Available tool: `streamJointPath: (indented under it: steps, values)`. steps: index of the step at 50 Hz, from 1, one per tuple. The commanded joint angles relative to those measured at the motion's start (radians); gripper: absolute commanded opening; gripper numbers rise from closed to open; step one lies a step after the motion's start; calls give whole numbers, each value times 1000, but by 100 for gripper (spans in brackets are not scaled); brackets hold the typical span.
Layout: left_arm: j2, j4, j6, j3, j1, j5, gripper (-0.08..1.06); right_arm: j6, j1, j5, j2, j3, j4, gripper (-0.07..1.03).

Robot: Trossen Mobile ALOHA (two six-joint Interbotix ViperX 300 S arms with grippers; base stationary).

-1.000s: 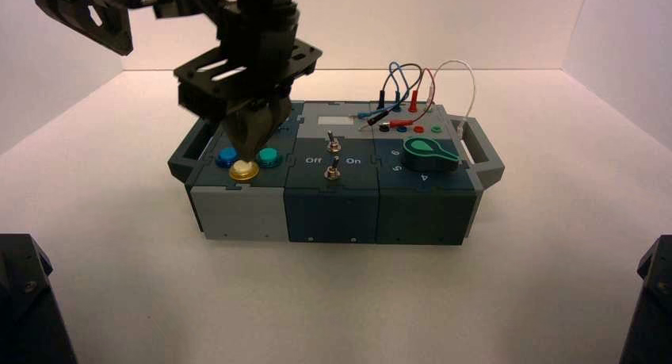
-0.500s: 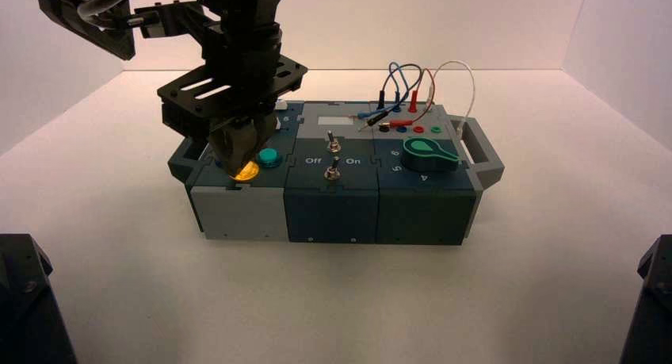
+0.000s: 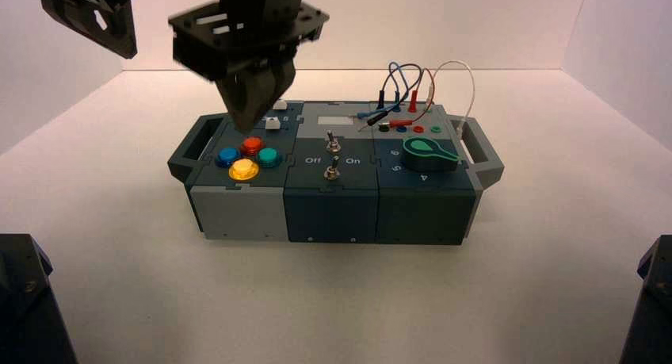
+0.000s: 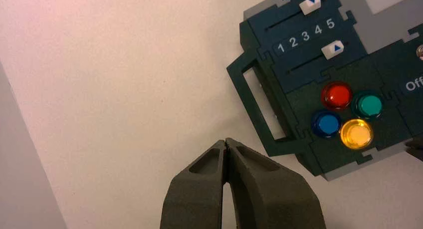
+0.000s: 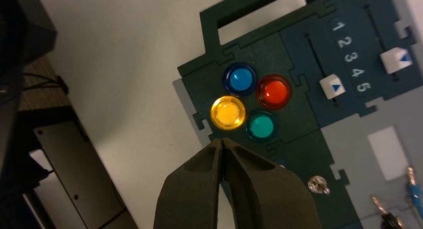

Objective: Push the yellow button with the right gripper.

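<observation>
The right gripper, a big black plate-bodied tool with two dark fingers tapering to a wedge, hangs in the air above the back left part of the box, its fingertips pressed together with nothing between them; the right wrist view shows the closed tips meeting at a point. Below and in front of it, clear of the tips, sits the round, domed, glossy amber-yellow button, the nearest of four like-sized buttons clustered on the left end of the box top. Around it are a blue button, a red-orange button and a teal-green button. Behind the cluster lie two sliders with white caps, numbered 1 to 5 between them. The dark blue-grey box carries two toggle switches at its middle, marked Off and On, and a green knob with wires on its right. The left gripper is held high at the far left, its fingertips shut together over the bare table beside the box's handle.
</observation>
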Motion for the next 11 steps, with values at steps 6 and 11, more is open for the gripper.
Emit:
streamJointPath:
  steps: [6, 11]
  values:
    - [-3, 3, 3, -8, 3, -34, -3, 2, 0, 2, -63, -8, -2, -2]
    - [0, 2, 3, -8, 5, -37, -3, 2, -2, 2, -63, -6, -2, -2]
